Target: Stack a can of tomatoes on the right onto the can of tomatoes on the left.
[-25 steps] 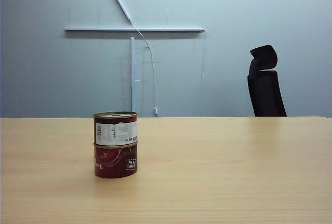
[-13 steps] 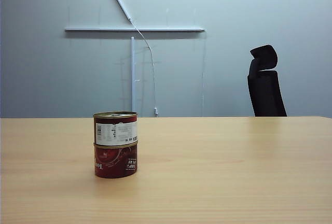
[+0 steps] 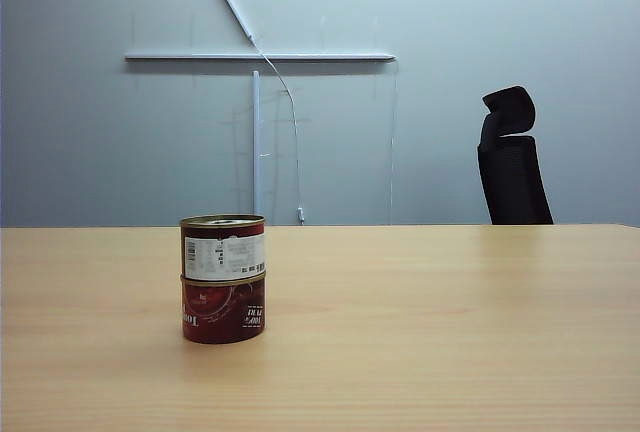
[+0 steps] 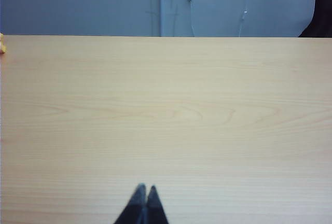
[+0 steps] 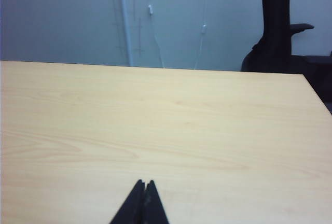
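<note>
Upper can: a can of tomatoes (image 3: 223, 248) stands upright on top of the other, rims aligned, its white printed label facing the exterior camera and a gold lid on top.
Lower can: the second can of tomatoes (image 3: 223, 309) rests on the desk, dark red label with white lettering that seems to be upside down; it carries the upper can squarely.
Stack position: left of the middle of the desk (image 3: 430, 332) in the exterior view, well apart from every edge, with nothing touching it.
Left pincer: the left pincer (image 4: 144, 189) shows only in its own wrist view, two dark tips pressed together into one point, holding nothing, held low and nearly level over bare wood.
Right pincer: the right pincer (image 5: 144, 183) likewise shows only in its wrist view, tips together and empty, pointing across the desk toward the far edge.
Arms: neither arm appears in the exterior view, and only a sliver of a can appears in the wrist views.
Desk surface: pale wood grain, bare around the stack.
Background: a grey wall (image 3: 450, 12) with thin white rails and a hanging cable, and a black office chair (image 3: 511, 160) behind the far right side of the desk.
</note>
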